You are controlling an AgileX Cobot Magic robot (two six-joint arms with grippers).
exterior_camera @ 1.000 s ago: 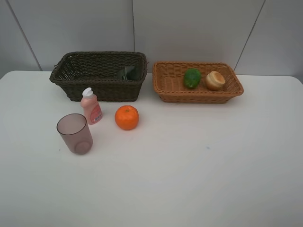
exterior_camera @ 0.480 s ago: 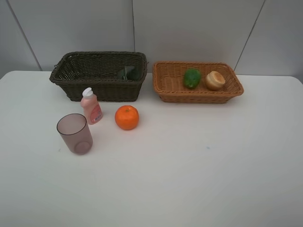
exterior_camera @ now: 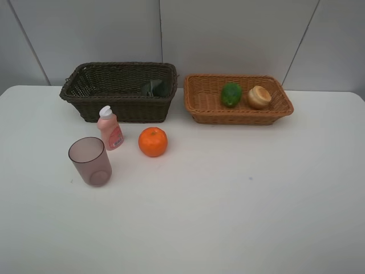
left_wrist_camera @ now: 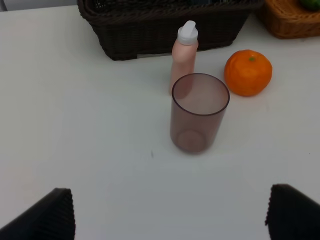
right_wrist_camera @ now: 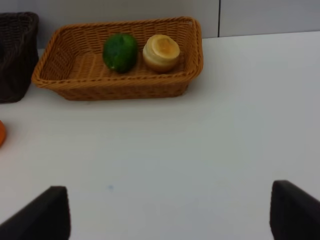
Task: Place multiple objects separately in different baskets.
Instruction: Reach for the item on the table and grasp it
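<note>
Left gripper and right gripper gape wide, tips cropped — dark basket half-hides what seems a green bottle.

green bottle mostly hidden, orange cropped

The table is smooth, matt white. The dark brown basket and the tan basket are both rough woven wicker. The cup is smooth, see-through tinted plastic. The pink bottle is glossy plastic with a white cap. The orange has dimpled, faintly shiny skin.
</note>
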